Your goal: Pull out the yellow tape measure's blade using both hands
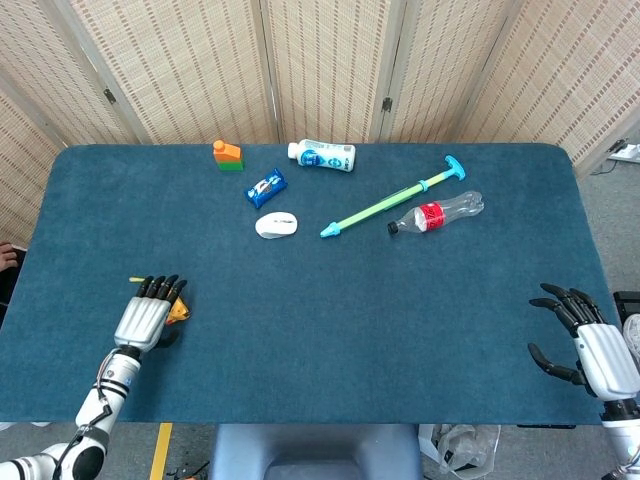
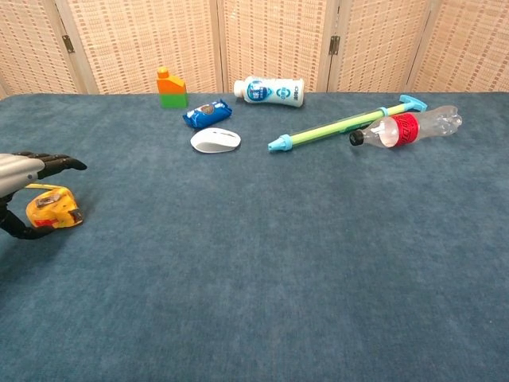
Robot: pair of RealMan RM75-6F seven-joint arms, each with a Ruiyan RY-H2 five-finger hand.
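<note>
Broadly, the blue-covered surface (image 1: 330, 300) fills both views, backed by woven folding screens (image 1: 320, 70). A long green and blue pump (image 1: 392, 197) lies aslant toward the far right, and just beside it a clear plastic bottle (image 1: 437, 213) with a red label lies on its side; whether anything is in it I cannot tell. A white bottle (image 1: 322, 155) with blue print also lies on its side at the far edge. Near it are a white computer mouse (image 1: 277, 225), a blue packet (image 1: 266, 187) and an orange and green block (image 1: 228, 155).

At the near left, the left hand (image 1: 143, 322) cups over the yellow tape measure (image 2: 52, 209), fingers above it and thumb below; a firm grip is not clear from here. The right hand (image 1: 590, 345) hovers at the near right edge, fingers spread, holding nothing.
</note>
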